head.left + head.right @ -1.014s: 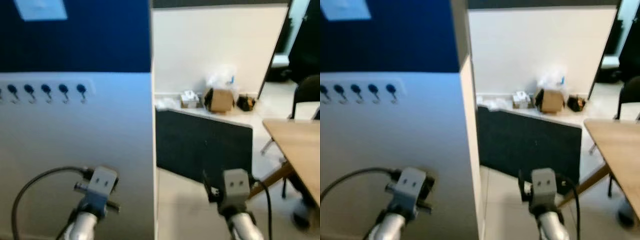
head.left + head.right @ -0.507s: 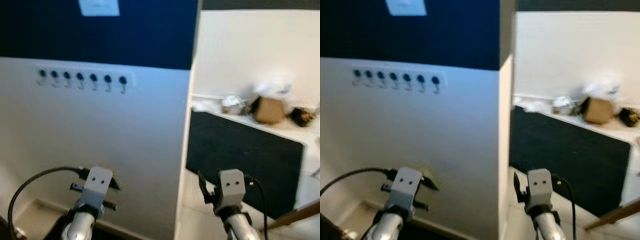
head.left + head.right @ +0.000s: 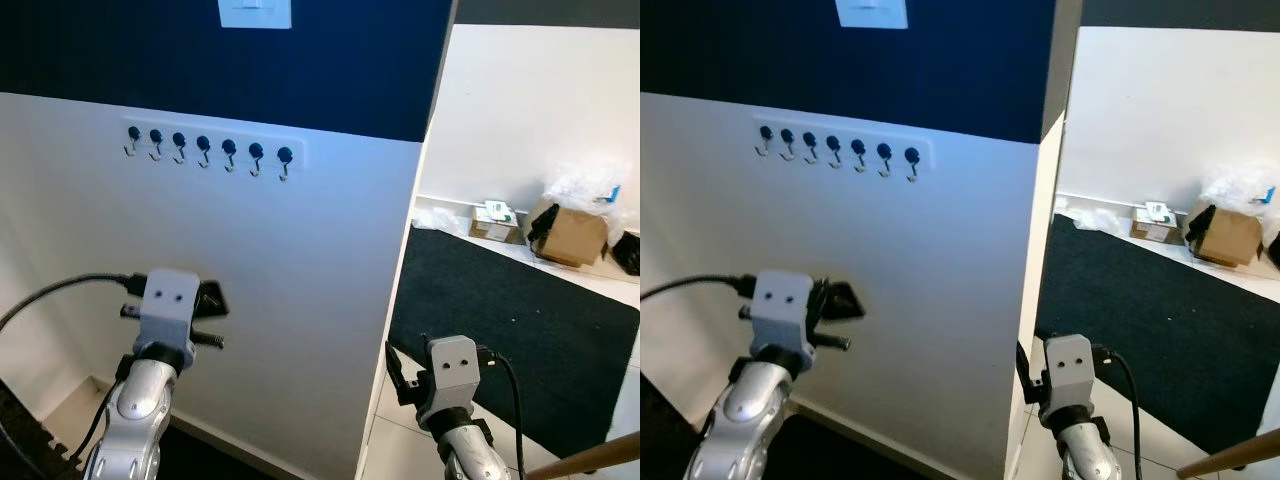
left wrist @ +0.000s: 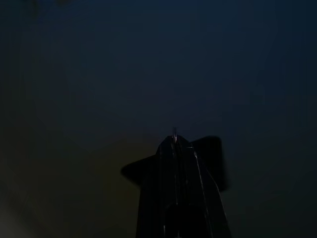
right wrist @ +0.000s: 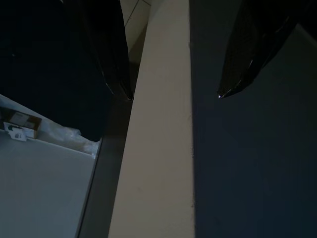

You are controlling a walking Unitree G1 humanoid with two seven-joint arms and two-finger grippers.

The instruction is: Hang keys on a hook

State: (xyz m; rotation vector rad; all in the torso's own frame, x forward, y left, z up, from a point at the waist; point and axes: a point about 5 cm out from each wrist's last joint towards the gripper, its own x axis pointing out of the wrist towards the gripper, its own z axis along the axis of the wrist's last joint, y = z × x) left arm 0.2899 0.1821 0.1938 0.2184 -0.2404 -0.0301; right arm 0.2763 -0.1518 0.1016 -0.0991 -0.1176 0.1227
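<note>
- Approach step: left gripper pinched shut, a thin ring, likely the keys, at its tips
- Hooks above it; next lift toward one
- Right gripper spread, empty

The camera has swung toward the wall, so the row of hooks now sits near the middle of the head views, sharp rather than blurred, with seven showing instead of five; the wooden surface has slid out of view; the left claw has risen higher against the white wall; the right claw has stayed at about the same height.
</note>
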